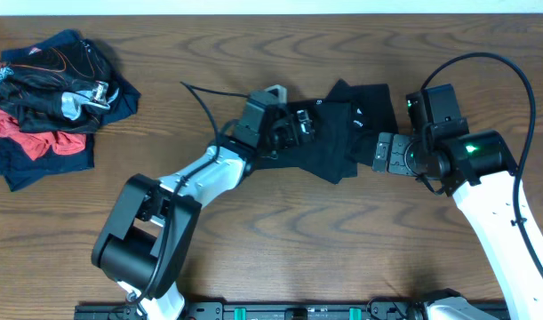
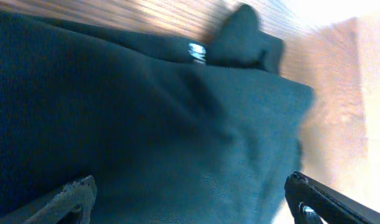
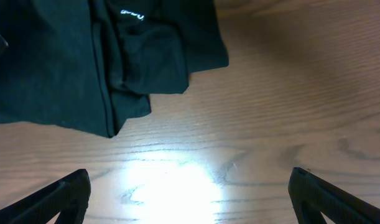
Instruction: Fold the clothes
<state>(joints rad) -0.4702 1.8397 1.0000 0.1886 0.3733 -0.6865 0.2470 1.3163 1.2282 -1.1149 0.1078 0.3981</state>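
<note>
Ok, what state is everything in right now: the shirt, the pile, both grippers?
black T-shirt: on the table, bunched and partly doubled over, not neatly folded, not held.
pile of clothes: heaped at the far left corner, unfolded, black, red and navy mixed.
left gripper: open, close over the T-shirt, not gripping it.
right gripper: open, empty, over bare wood beside the T-shirt's edge.

The black T-shirt lay crumpled and partly folded over itself near the middle of the desk. One flap reached toward one o'clock, and small white lettering showed near its upper edge. At ten o'clock, well apart, the other clothes sat in a loose heap, black on top with red and navy beneath.
</note>
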